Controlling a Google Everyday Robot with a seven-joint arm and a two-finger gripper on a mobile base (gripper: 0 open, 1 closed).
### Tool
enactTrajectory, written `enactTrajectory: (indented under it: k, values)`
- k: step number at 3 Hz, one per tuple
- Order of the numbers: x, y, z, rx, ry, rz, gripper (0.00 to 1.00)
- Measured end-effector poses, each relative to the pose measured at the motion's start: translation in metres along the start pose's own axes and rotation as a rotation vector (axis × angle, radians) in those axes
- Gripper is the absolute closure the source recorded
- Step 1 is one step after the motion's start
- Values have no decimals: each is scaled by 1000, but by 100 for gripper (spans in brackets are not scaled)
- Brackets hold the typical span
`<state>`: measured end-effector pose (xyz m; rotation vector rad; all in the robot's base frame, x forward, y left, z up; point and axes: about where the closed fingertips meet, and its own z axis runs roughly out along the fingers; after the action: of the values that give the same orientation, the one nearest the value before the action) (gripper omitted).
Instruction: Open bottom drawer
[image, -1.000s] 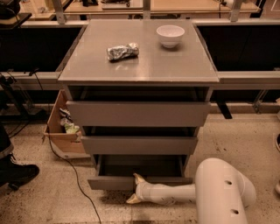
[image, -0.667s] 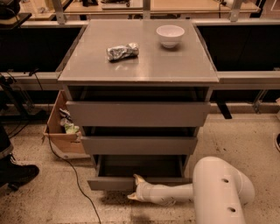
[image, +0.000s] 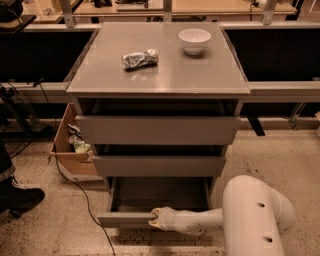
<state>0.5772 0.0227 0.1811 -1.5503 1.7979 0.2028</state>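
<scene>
Grey bottom drawer (image: 125, 219) stands open, the white hand (image: 155, 218) at its front panel.

Camera view: the hand sits low near the speckled floor (image: 280, 160), touching the middle of the drawer's front; whether it is clamped on the panel I cannot tell. Just behind the hand lies the drawer's grey tray (image: 160, 194). Above the hand are the middle drawer front (image: 159, 166) and the top drawer front (image: 157, 130). Higher up, the cabinet top (image: 160, 80) carries a crumpled foil packet (image: 140, 59) and a white bowl (image: 194, 40). Left of the hand, a dark cable (image: 82, 195) trails over the floor near a cardboard box (image: 65, 150) and a black boot (image: 20, 197). Right of the hand, its white arm (image: 200, 220) joins a bulky rounded housing (image: 255, 215) that blocks the floor there.
</scene>
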Motion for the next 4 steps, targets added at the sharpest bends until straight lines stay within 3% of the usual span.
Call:
enactTrajectory:
  k: [1,3,4]
  values:
    - [-4,-2,-5,0,0,0,89]
    - [8,-2,-24,19,35,10,42]
    - [16,-27,-64,93,83,7,19]
